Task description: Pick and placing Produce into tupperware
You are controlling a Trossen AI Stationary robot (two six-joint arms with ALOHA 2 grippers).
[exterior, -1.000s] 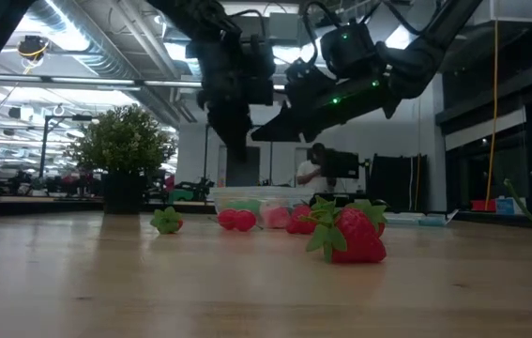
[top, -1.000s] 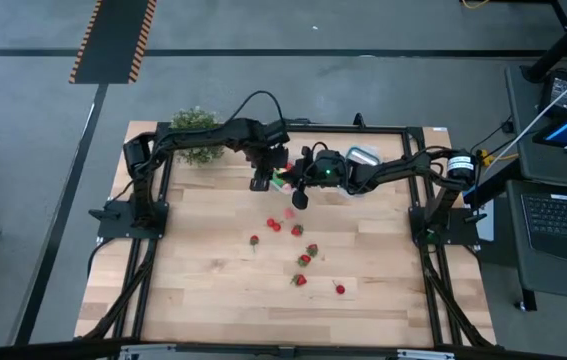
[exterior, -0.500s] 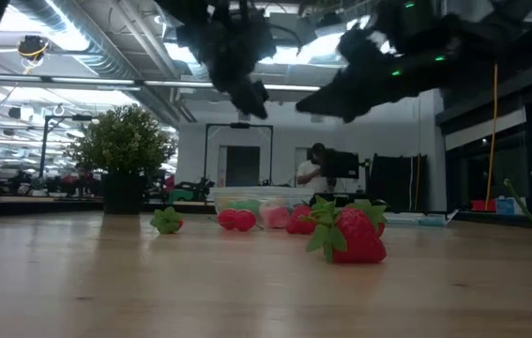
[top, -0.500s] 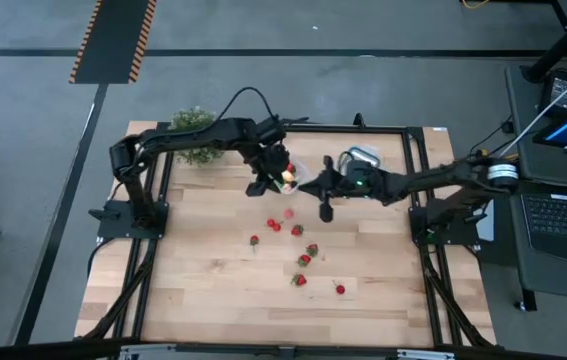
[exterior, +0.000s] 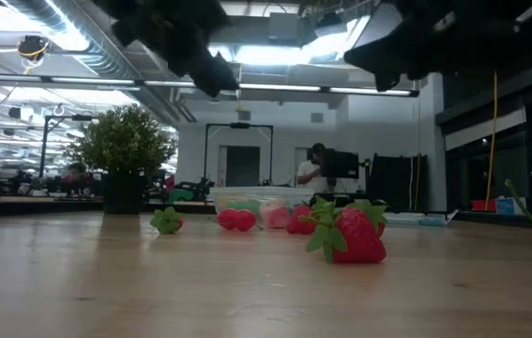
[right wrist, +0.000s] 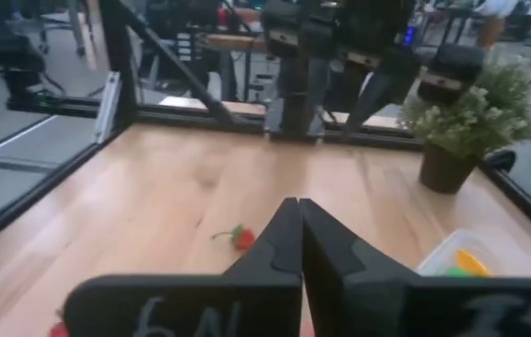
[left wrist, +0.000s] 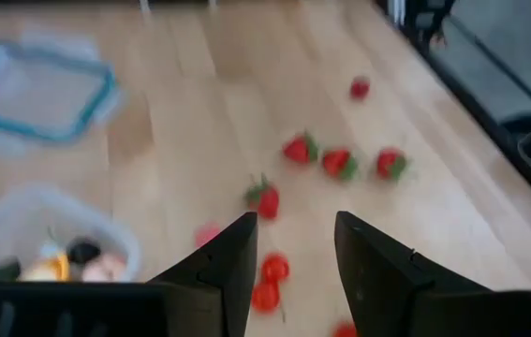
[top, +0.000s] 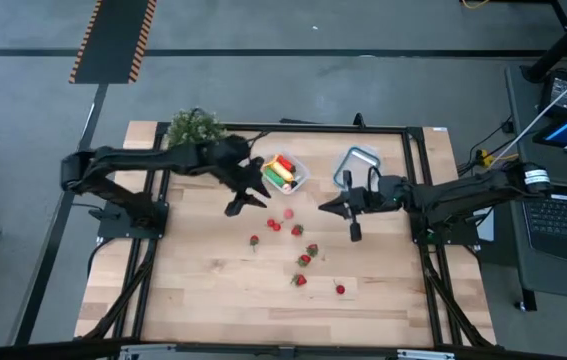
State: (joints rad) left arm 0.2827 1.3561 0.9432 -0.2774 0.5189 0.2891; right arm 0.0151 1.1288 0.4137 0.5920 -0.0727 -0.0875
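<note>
Clear tupperware [top: 286, 172] at the far middle of the wooden table [top: 213, 290], roughly square with rounded corners, already loaded with a yellow banana [top: 283, 166], a green piece [top: 273, 178] and a red piece [top: 288, 180]. In the left wrist view, same tupperware [left wrist: 50, 229] partly cut off by the frame edge, with blurred contents. Scattered loose on the boards nearer the middle, well apart from the container: small toy strawberries [top: 304, 259], one pale pink piece [top: 288, 212] closest to the tupperware, two red ones together [top: 274, 225], a lone one farthest toward the near right [top: 340, 289]. From table height, one big strawberry [exterior: 352, 235] nearest the camera with green leaves up, others behind it in a row. Just beside the tupperware, toward the right arm, a clear blue-rimmed lid [top: 356, 164] lying flat. At the far left corner, a bushy potted plant [top: 193, 128] upright. Left gripper [top: 237, 206] raised above the table just left of the tupperware, fingers [left wrist: 232, 267] spread apart with nothing between them, pointed toward the strawberries. Right gripper [top: 354, 231] raised over the table below the lid, fingers [right wrist: 288, 234] pressed together, holding nothing. Beyond the table in the low view, a person [exterior: 314, 169] standing far off in the room.
</note>
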